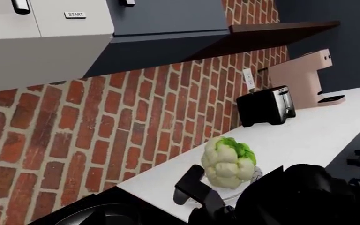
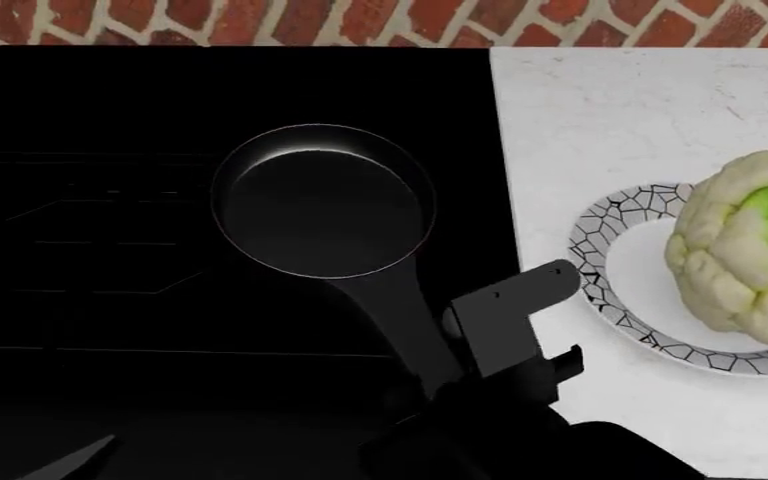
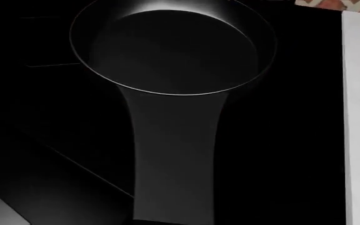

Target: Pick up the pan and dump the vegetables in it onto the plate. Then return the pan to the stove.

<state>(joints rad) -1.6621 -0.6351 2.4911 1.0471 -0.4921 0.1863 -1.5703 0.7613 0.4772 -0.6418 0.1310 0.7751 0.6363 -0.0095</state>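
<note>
The pan (image 2: 320, 200) is tilted over the stove (image 2: 91, 200), its round bowl empty, its glossy rim catching a thin arc of light at the far side. Its long matte handle runs back toward me and slips under my right gripper (image 2: 511, 330), which hangs over the handle's near end. I see 1 angular finger (image 2: 524, 285) jutting out over the stove's right edge, but I cannot tell whether my jaws stand wide or are closed on the handle. In my right wrist view the pan (image 3: 170, 47) and its flaring handle fill the picture, with only a thin strip of white counter beside the black glass.

The stove's right edge lies just beside the pan, and past it the speckled white counter (image 2: 624, 120) opens out. There the plate (image 2: 611, 240) rests near that edge, white with a cracked-mosaic rim, carrying 1 cauliflower (image 2: 738, 255), bumpy and creamy, its green leaves turned to the side. A red brick wall (image 2: 224, 20) closes off the far side.

My left wrist view shows the cauliflower (image 1: 228, 161) on the counter, with 1 black toaster (image 1: 266, 106) and 1 pink appliance (image 1: 302, 79) farther along against the bricks. My left gripper's state I cannot tell.
</note>
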